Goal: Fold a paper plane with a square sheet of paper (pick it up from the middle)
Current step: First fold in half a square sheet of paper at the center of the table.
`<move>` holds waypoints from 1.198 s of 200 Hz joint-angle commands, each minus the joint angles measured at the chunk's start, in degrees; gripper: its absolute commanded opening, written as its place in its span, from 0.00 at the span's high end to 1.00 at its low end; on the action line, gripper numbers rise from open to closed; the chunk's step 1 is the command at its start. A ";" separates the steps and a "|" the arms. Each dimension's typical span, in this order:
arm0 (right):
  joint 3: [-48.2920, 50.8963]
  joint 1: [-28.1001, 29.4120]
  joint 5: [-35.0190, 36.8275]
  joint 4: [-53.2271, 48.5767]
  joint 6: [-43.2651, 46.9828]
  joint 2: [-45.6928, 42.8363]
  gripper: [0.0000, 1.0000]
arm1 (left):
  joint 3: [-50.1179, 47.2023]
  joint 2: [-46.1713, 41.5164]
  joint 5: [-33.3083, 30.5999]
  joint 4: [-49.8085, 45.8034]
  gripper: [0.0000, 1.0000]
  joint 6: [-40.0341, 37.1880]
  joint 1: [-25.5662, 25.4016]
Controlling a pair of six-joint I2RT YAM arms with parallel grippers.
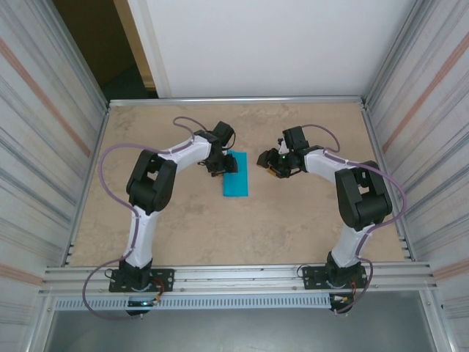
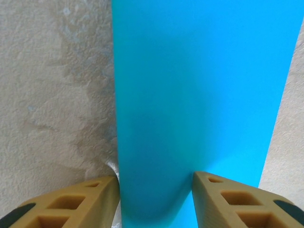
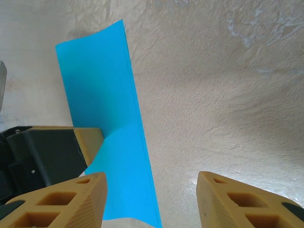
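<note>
One long side of the paper [image 2: 190, 95] bows, squeezed inside the left tool [image 2: 154, 199].

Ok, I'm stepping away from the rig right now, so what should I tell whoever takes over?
Left claw: fingers apart, astride one long side of the paper, which bows up between them; whether it truly grips is unclear.
Right claw: open, low beside the paper, holding nothing.
Paper: a narrow rectangle lying mid-way across the table, so apparently folded in half.
Done: that first fold, it seems.
Left: the nose and wing folds; no pointed plane shape yet.
</note>
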State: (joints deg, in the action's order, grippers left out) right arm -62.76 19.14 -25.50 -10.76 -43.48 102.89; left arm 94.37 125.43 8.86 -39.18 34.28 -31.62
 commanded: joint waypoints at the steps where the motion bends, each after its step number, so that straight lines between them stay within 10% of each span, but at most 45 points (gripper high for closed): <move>1: -1.04 0.11 -0.50 -0.40 -1.28 0.51 0.48 | -3.39 9.44 -1.61 -5.08 0.53 -0.01 -1.14; 239: -3.51 2.18 -2.72 -0.13 -1.88 4.47 0.51 | -1.99 13.89 -2.38 -8.28 0.49 0.04 -1.64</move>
State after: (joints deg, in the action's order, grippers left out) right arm -64.93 20.73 -27.09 -10.76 -44.51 106.21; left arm 97.78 128.53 7.38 -43.27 33.21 -32.34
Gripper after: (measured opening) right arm 0.493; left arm 0.504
